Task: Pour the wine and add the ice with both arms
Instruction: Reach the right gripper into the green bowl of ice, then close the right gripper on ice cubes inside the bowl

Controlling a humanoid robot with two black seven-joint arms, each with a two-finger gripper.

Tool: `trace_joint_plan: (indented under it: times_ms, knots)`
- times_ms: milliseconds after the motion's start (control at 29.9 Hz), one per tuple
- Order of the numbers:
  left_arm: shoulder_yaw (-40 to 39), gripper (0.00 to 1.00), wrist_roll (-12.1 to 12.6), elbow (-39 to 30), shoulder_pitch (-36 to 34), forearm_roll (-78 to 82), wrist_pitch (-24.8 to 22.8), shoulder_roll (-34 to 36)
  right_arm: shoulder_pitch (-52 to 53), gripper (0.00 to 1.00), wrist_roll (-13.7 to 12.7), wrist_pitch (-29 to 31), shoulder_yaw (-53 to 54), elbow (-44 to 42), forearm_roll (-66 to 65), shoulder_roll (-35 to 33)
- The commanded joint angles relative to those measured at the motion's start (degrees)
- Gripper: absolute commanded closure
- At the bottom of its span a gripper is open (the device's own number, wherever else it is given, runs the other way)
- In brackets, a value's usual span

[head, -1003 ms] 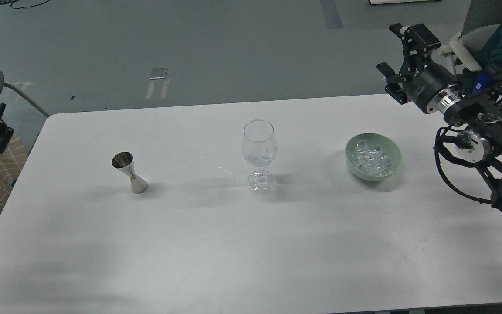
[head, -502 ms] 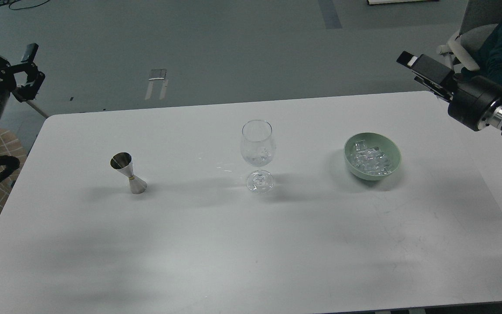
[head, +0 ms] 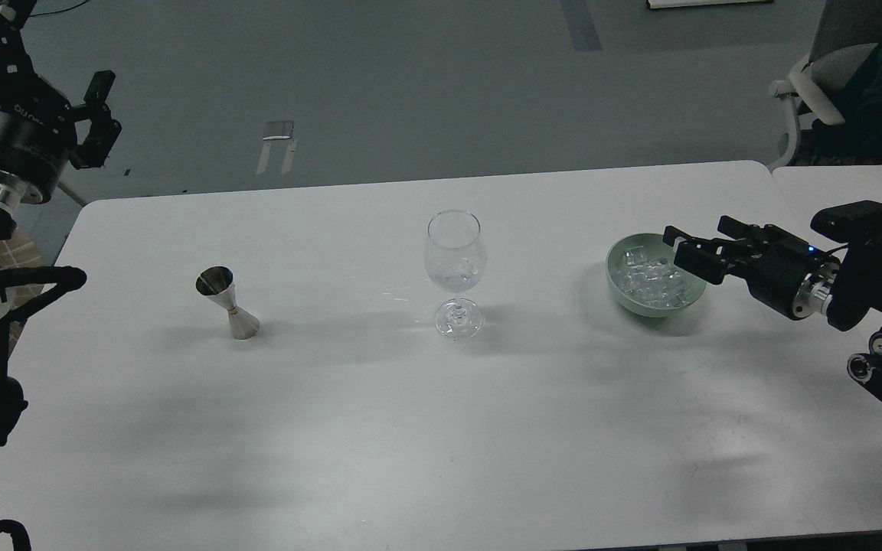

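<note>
White table (head: 380,428): right gripper (head: 690,249) lies horizontal, pointing left, fingers apart over ice (head: 651,279) in the green bowl (head: 615,287); left gripper (head: 43,76) raised, fingers spread; its lettering is unreadable

Table top (head: 380,428): smooth, matt white surface, faintly scuffed at right. Jigger (head: 227,302): brushed metal, dull sheen, thin brass-coloured band at the waist. Wine glass (head: 454,272): clear glass, glossy. Bowl (head: 619,295): pale green, smooth, satin glaze. Ice (head: 651,279): clear, wet-looking gloss. Arms: matt black casing with polished silver metal joint rings (head: 810,295).
</note>
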Motion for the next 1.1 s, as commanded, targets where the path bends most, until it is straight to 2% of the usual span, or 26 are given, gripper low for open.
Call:
trace_joint_plan:
  times_ms: [0,334,669,1070]
  knots:
    - [0.0,0.02,0.0,-0.1,0.0,0.0,-0.1,-0.3,2.7,0.0,0.0,0.1,-3.6,-3.1,-0.5,3.4]
    - [0.0,0.02,0.0,-0.3,0.0,0.2,0.0,-1.7,6.7,0.02,0.2,0.1,-10.1,-8.0,-2.7,5.9]
    - [0.0,0.02,0.0,-0.7,0.0,0.4,0.0,-2.5,6.6,0.25,0.2,0.2,-10.1,-8.7,-2.8,5.9]
    - [0.0,0.02,0.0,-0.7,-0.1,0.4,-0.1,-2.6,8.0,0.26,0.2,2.0,-12.9,-9.3,-2.9,5.9]
